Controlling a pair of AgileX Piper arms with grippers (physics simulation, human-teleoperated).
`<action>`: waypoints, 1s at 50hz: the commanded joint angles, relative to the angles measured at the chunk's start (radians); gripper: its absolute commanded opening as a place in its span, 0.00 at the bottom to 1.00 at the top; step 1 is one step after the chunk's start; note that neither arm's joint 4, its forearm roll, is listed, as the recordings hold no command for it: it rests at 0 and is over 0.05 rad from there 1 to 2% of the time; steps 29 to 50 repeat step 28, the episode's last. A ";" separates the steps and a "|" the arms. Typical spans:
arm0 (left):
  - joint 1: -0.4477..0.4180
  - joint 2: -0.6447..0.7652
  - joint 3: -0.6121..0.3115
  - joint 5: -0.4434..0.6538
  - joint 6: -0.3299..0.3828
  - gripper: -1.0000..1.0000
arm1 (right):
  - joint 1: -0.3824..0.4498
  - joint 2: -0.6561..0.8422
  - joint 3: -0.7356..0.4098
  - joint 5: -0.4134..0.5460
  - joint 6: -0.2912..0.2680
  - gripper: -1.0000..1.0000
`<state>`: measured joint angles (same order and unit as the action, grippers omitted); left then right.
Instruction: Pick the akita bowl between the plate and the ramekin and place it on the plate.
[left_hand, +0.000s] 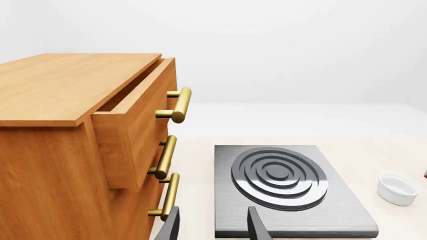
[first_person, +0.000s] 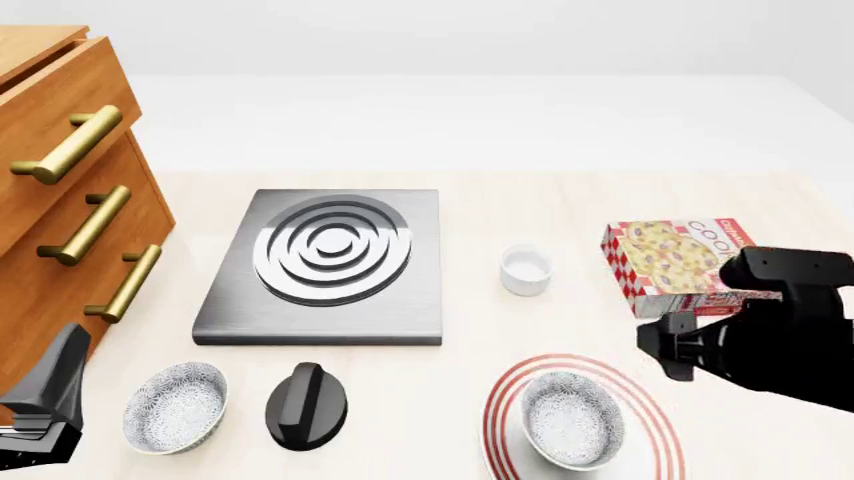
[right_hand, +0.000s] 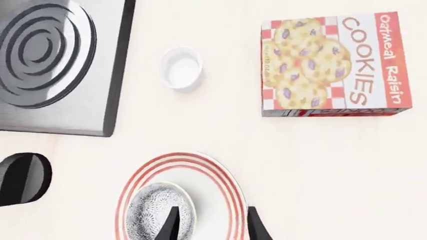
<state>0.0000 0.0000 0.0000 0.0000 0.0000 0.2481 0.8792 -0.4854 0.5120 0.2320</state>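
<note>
The akita bowl (first_person: 571, 420) (right_hand: 160, 214), white with grey speckles, sits upright on the red-ringed plate (first_person: 505, 412) (right_hand: 215, 186) at the table's near edge. The small white ramekin (first_person: 526, 270) (right_hand: 181, 68) (left_hand: 398, 189) stands beyond the plate. My right gripper (right_hand: 212, 227) hovers open above the plate's edge, just beside the bowl, and holds nothing. In the front view the right arm (first_person: 767, 345) hangs to the right of the plate. My left gripper (left_hand: 213, 230) is open and empty, low at the near left, facing the stove.
A twin speckled bowl (first_person: 176, 408) and a black knob-like object (first_person: 307, 405) lie near left. A grey stove plate (first_person: 327, 262) sits mid-table. A cookie box (first_person: 681, 262) lies right of the ramekin. A wooden drawer cabinet (first_person: 67, 190) stands at left, its top drawer (left_hand: 133, 120) partly open.
</note>
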 joint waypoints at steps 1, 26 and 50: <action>0.000 0.000 0.000 0.000 0.000 1.00 | -0.113 -0.162 -0.170 0.180 -0.045 1.00; 0.000 0.000 0.000 0.000 0.000 1.00 | -0.572 -0.879 -0.703 0.106 -0.244 1.00; 0.000 0.000 0.000 0.000 0.000 1.00 | -0.666 -0.879 -0.732 0.021 -0.264 1.00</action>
